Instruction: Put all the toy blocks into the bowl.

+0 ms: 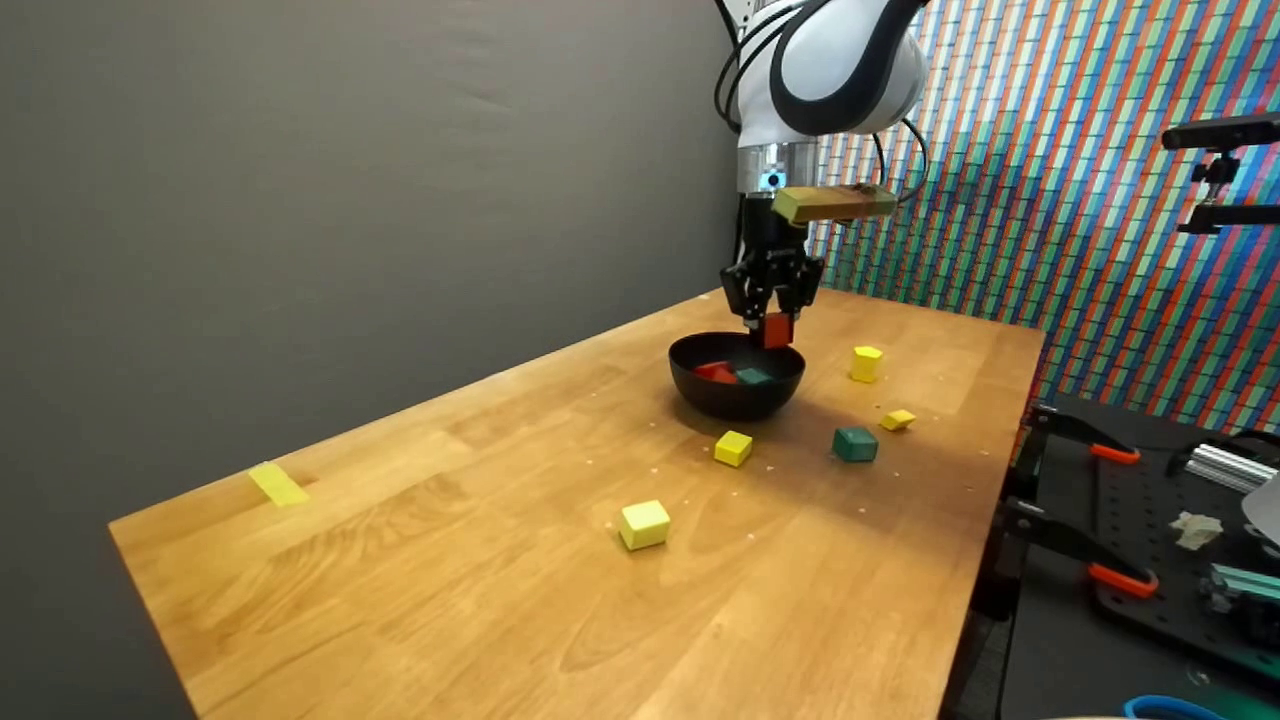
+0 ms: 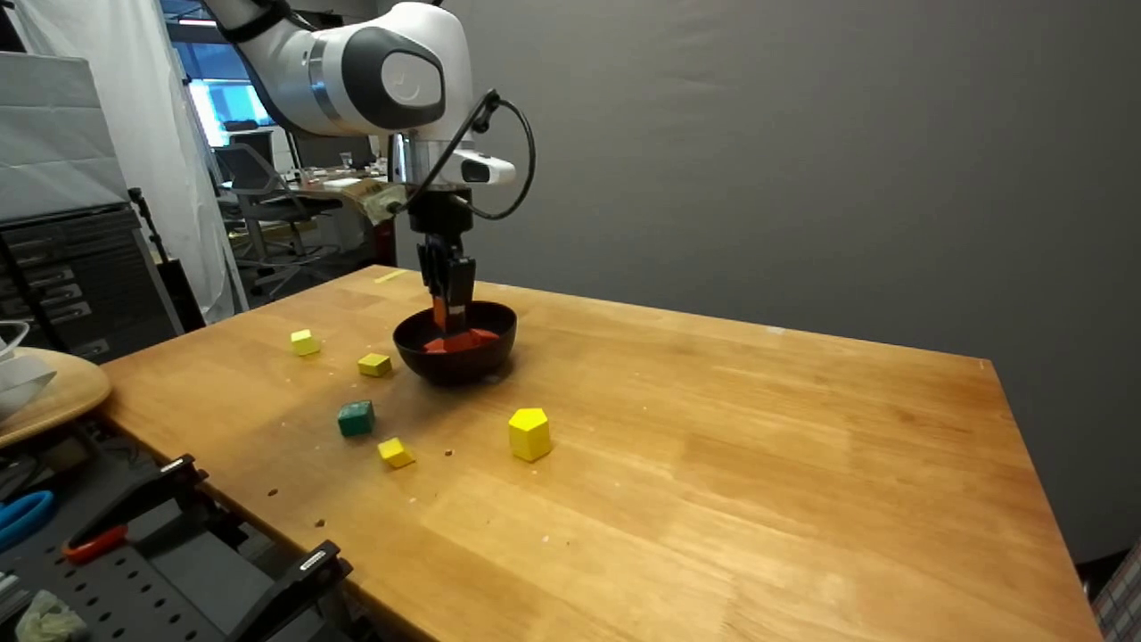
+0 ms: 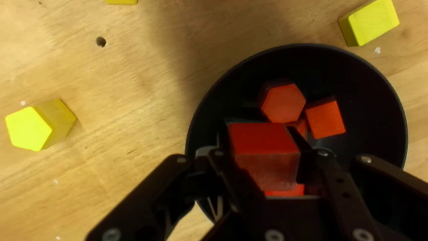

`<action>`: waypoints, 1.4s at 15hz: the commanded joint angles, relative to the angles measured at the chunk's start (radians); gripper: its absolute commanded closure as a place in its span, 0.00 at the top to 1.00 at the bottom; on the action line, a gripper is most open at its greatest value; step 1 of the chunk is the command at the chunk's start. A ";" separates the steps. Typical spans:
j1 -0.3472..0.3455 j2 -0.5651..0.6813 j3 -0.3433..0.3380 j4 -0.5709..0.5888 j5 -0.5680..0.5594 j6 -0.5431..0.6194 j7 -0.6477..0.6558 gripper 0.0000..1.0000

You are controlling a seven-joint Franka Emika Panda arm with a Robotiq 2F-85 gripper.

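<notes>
– Where's the red block [image 3: 267, 164]?
– In the hand [image 1: 772, 325], which is clamped on it from both sides, over the bowl [image 1: 735, 404]. I can't tell whether it dips inside
– And the bowl?
– Right under the hand, upright on the desk [image 1: 450, 600]
– What's lying in it, beneath the hand?
– In the wrist view, a six-sided red block [image 3: 284, 103] and, just beside that, a square-faced red block [image 3: 325, 119]. More red shows around the held one, too covered to count. In an exterior view there's a dark green block [image 1: 752, 377] in there as well
– And out on the desk?
– Five more, in both exterior views. Nearest the hand is a yellow block [image 1: 733, 449], just beside the bowl. Farther out sit a green block [image 1: 855, 445], a small yellow block [image 1: 898, 420] close to it, and a five-sided yellow block [image 2: 530, 435] standing upright. The light yellow block [image 1: 644, 525] is the farthest of the five from the hand
– And beyond those?
– A flat yellow strip [image 1: 279, 484] lies on the desk near a corner, well apart from the hand. The white arm [image 2: 299, 80] is above the hand, with a grey wall [image 1: 350, 200] alongside the desk
</notes>
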 commanded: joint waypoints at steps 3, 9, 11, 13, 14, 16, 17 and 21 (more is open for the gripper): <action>0.046 -0.026 0.008 -0.015 -0.036 0.026 0.027 0.90; 0.088 -0.177 0.114 -0.031 0.031 0.030 -0.061 1.00; 0.096 -0.175 0.165 0.004 0.106 -0.007 -0.090 1.00; 0.110 -0.137 0.204 0.043 0.161 -0.039 -0.108 0.99; 0.117 -0.101 0.220 0.066 0.185 -0.061 -0.113 1.00; 0.134 -0.030 0.236 0.100 0.199 -0.092 -0.082 1.00; 0.152 0.008 0.227 0.110 0.155 -0.079 -0.030 1.00; 0.195 0.175 0.224 0.195 0.143 -0.061 -0.040 1.00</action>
